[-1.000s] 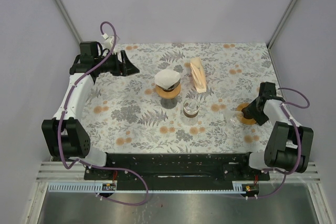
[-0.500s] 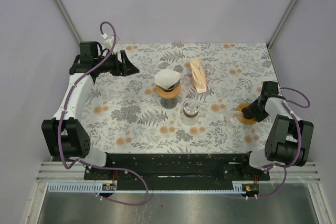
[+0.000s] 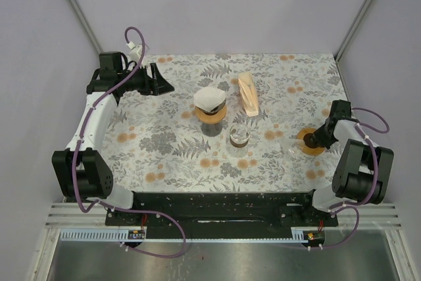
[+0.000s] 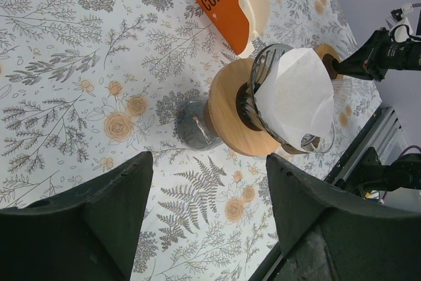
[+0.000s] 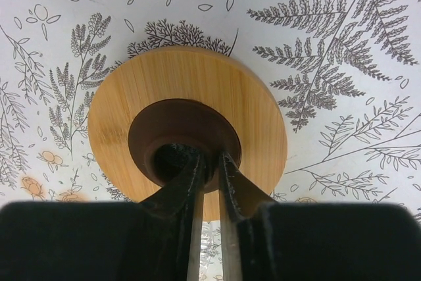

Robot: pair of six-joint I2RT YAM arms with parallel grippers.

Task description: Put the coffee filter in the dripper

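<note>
A white paper coffee filter (image 3: 209, 97) sits inside a glass dripper with a wooden collar (image 3: 212, 114) at the table's middle; the left wrist view shows the filter (image 4: 294, 100) and the collar (image 4: 227, 118) too. My left gripper (image 3: 162, 81) is open and empty at the back left, well apart from them; its jaws (image 4: 209, 182) stand wide. A second dripper lies on its side at the right, its wooden collar (image 3: 308, 143) facing my right gripper (image 3: 313, 139). That gripper (image 5: 209, 162) is shut on the collar's brown centre ring (image 5: 184, 133).
An orange COFFEE bag (image 3: 248, 94) lies behind the filtered dripper, also in the left wrist view (image 4: 227, 1). A small clear glass (image 3: 239, 136) stands in front of it. The floral cloth (image 3: 164, 156) covers the table.
The right arm's elbow has swung a little to the right while its gripper stays on the wooden collar. The left arm, filter and centre dripper have not moved.
</note>
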